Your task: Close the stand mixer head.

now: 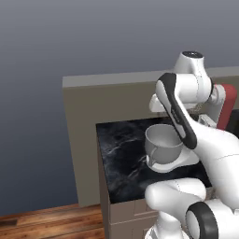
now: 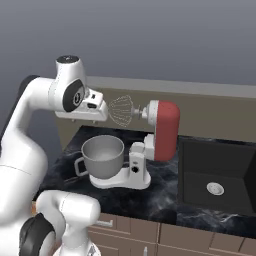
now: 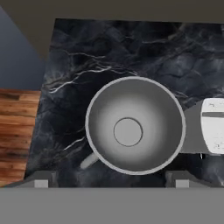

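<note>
The stand mixer head (image 2: pixel 165 130) is red and stands tilted up on its hinge, almost vertical, with its silver cap and wire whisk (image 2: pixel 121 111) pointing left in the right base view. Its red back (image 1: pixel 227 105) shows past my arm in the left base view. My gripper (image 2: pixel 82 119) hangs left of the whisk, above the silver-grey bowl (image 2: pixel 102 155), and points straight down. In the hand view its fingertips (image 3: pixel 41 181) stand far apart, so my gripper (image 3: pixel 109 181) is open and empty over the bowl (image 3: pixel 133 124). The white mixer body (image 3: pixel 214 124) lies at the right edge.
The mixer stands on a black marble counter (image 2: pixel 165 195) with a beige back wall (image 2: pixel 220 107) behind it. A dark sink (image 2: pixel 215 172) is set in the counter right of the mixer. The counter's left edge drops to a wooden floor (image 3: pixel 17 131).
</note>
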